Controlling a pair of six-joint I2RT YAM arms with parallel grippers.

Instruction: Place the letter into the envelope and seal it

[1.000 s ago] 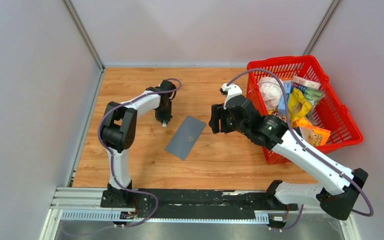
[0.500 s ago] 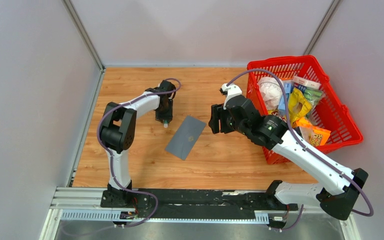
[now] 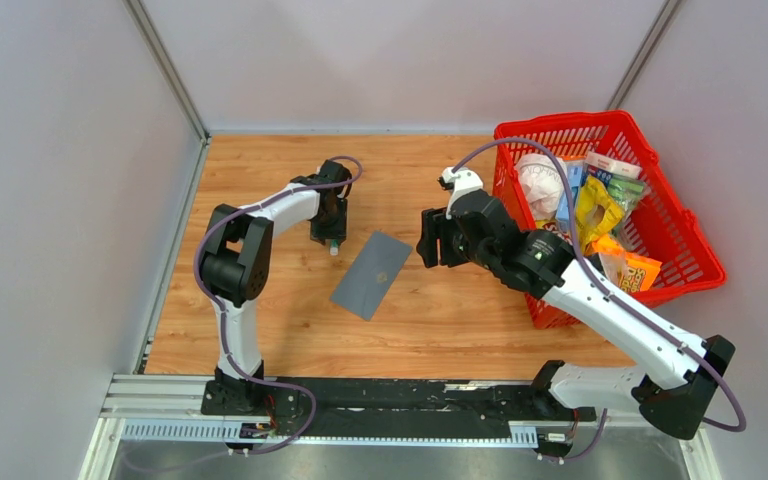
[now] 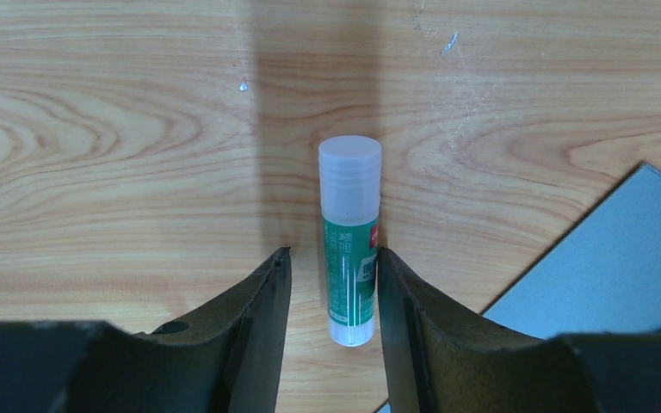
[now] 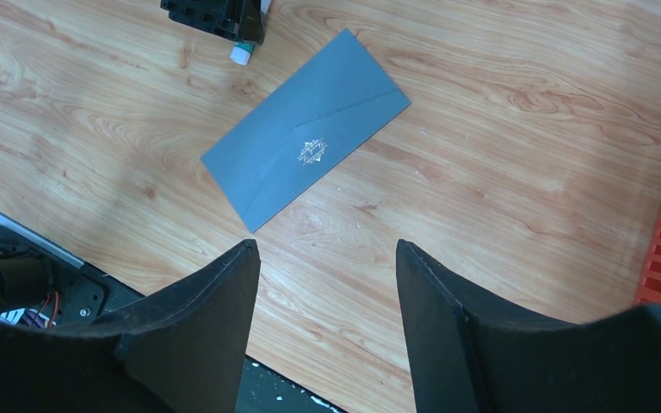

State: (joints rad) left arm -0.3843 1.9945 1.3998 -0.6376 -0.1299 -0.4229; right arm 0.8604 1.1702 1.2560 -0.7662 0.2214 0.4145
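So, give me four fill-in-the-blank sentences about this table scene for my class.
The glue stick lies ___ the fingers of the left pincer.
The right pincer is open and holds ___.
___ pincer touches the envelope.
The basket on the right is coloured ___.
Missing words: between; nothing; neither; red.

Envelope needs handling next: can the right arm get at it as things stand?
Likely yes: the right pincer hangs open, and the envelope lies flat just ahead of it with nothing covering it.
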